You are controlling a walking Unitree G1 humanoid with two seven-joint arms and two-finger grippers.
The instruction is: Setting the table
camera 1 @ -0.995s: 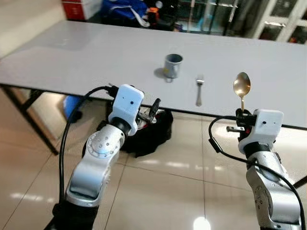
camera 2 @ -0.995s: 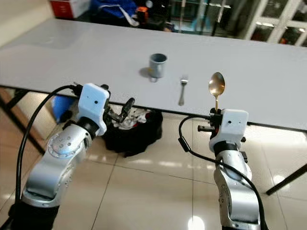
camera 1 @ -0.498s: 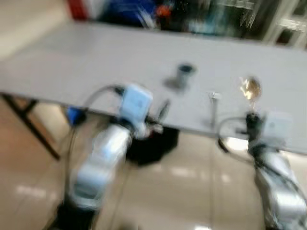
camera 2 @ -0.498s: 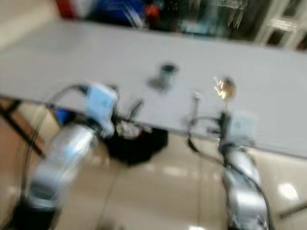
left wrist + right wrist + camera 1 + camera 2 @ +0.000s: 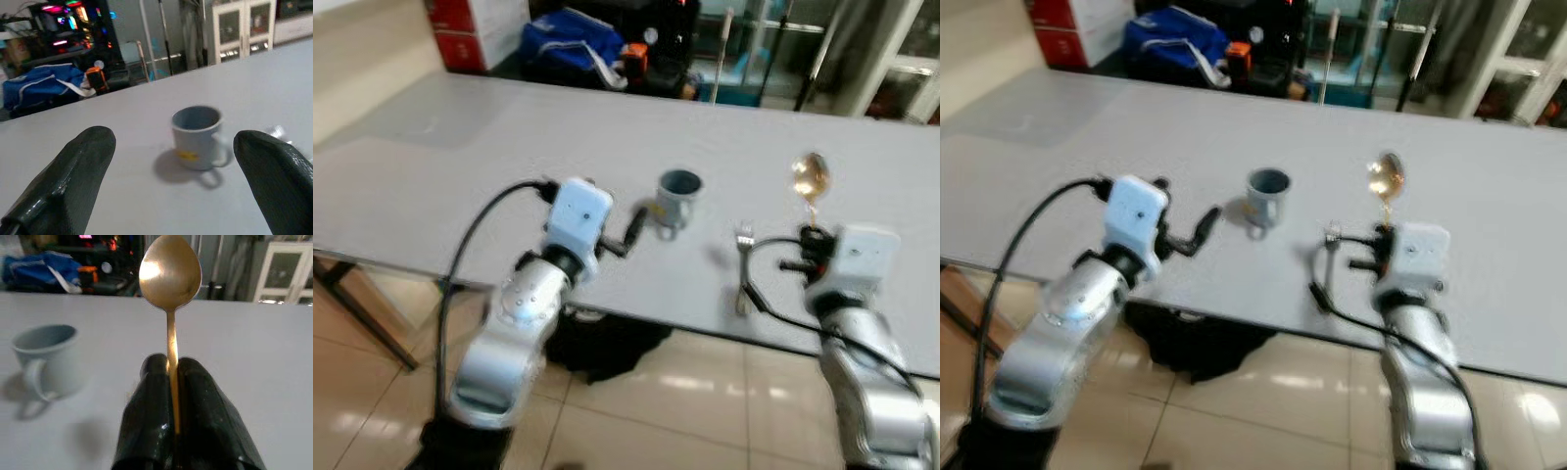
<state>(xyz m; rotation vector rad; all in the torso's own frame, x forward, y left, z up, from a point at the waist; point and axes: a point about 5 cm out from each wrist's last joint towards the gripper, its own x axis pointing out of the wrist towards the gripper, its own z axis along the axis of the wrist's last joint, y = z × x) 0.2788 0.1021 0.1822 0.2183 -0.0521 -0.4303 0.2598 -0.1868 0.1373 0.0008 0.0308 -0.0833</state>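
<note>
Over the grey table point(image 5: 460, 147), your right gripper point(image 5: 172, 377) clenched a gold spoon point(image 5: 170, 271) upright, its lower handle hidden between the fingers. Your left gripper point(image 5: 173, 166) hung released near the mug point(image 5: 677, 199); the fork point(image 5: 744, 269) looked blurred.

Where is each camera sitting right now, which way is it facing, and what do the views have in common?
Left eye view: on the head, looking forward and down at the grey table; both silver arms show.
Right eye view: the same scene from the other eye.
Left wrist view: on the left wrist, looking along the open left pincer at the mug.
Right wrist view: on the right wrist, looking along the right pincer, shut on the gold spoon, bowl up.
Shared: the mug appears in all four views.
</note>
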